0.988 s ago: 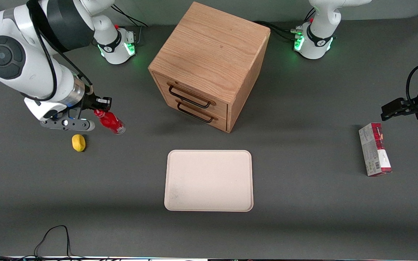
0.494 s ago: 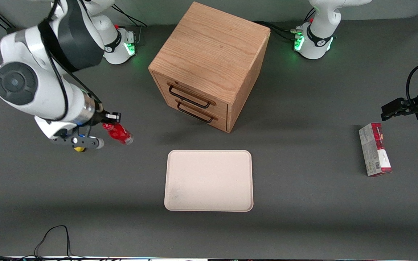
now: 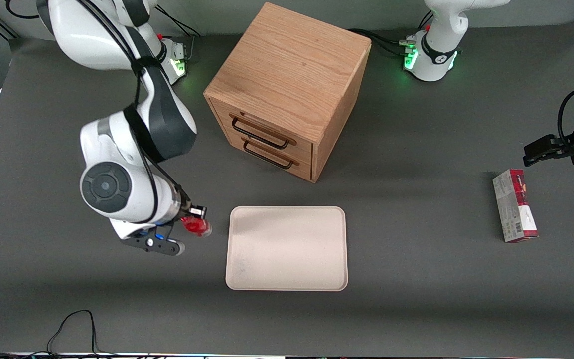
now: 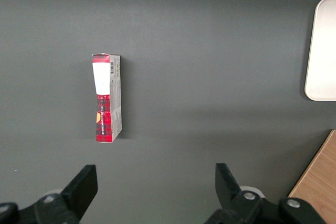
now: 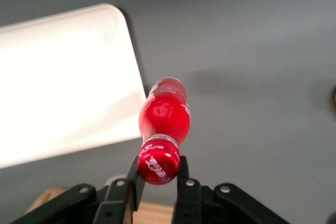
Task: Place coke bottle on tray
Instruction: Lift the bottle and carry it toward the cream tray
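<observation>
My right gripper (image 3: 193,218) is shut on the coke bottle (image 3: 197,227), a small red bottle held by its neck and cap, lifted above the table. In the right wrist view the bottle (image 5: 164,120) hangs from the gripper (image 5: 158,165) with its red cap between the two black fingers and its base pointing away. The cream tray (image 3: 287,248) lies flat in front of the wooden cabinet, nearer the front camera. The bottle hovers just beside the tray's edge on the working arm's end; the tray's rounded corner (image 5: 110,17) shows in the wrist view.
A wooden two-drawer cabinet (image 3: 287,89) stands farther from the front camera than the tray. A red-and-white carton box (image 3: 514,212) lies toward the parked arm's end of the table, and the box (image 4: 107,98) also shows in the left wrist view.
My gripper has carried the coke bottle toward the tray and nearer the front camera, from beside the yellow lemon-like object to just beside the tray's edge. The yellow object no longer shows in the front view.
</observation>
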### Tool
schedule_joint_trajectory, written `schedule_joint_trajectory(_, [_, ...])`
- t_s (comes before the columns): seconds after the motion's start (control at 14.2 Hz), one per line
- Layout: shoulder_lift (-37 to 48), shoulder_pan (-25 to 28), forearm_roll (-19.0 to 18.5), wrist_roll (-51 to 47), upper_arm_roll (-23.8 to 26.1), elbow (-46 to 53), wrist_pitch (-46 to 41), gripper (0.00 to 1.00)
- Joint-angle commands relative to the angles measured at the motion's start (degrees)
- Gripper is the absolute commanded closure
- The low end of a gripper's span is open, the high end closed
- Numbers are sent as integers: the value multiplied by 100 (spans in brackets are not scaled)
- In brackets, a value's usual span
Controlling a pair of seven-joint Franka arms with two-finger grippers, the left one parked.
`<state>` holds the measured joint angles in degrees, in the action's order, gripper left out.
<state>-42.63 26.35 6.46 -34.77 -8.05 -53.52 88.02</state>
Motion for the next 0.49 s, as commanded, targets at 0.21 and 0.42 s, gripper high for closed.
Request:
schedule_joint_trajectory(0.21, [-448,-112,119,-522,268,413,418,100])
schedule_joint_trajectory(0.42, [-465,-112,119,-873,488,404,497,100])
